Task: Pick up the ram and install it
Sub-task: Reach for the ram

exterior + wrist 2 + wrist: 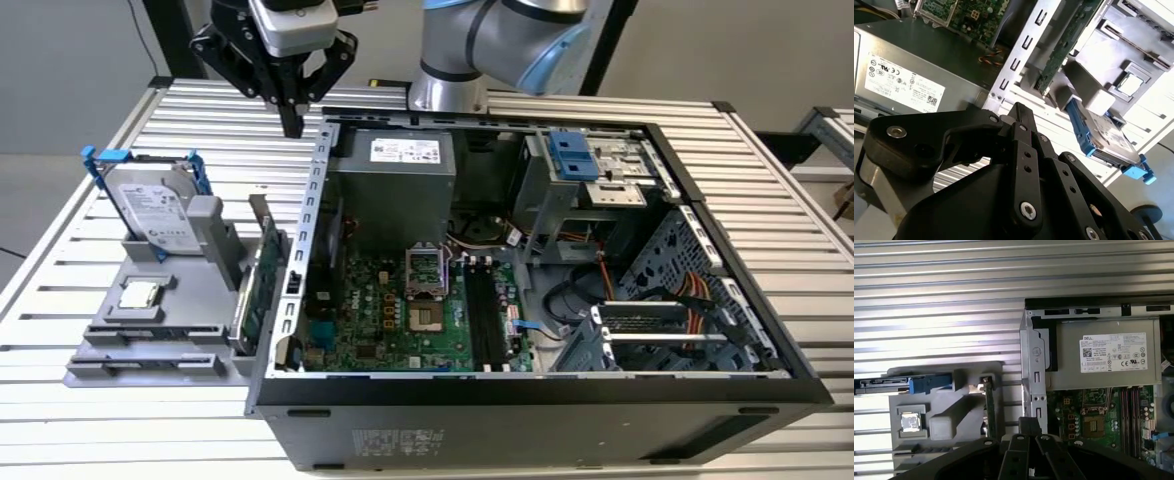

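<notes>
Matte black on the gripper's fingers and linkages; silver with pale blue caps on the arm [514,40] beside it. Under the gripper, pale grey table [94,420], striped with parallel ribs. Just beside the gripper, black-rimmed case [534,398] with bare silver walls. Further in from the gripper, dull grey power supply [394,185], white label [404,150], then green motherboard [400,310] with black slots [483,320]. On the gripper's other side, mid-grey holder [147,345], silver hard drive [150,212] in bright blue frame [96,165], dark green card [258,270]. Farthest from the gripper, blue bracket [575,155] and orange cables [697,300].
</notes>
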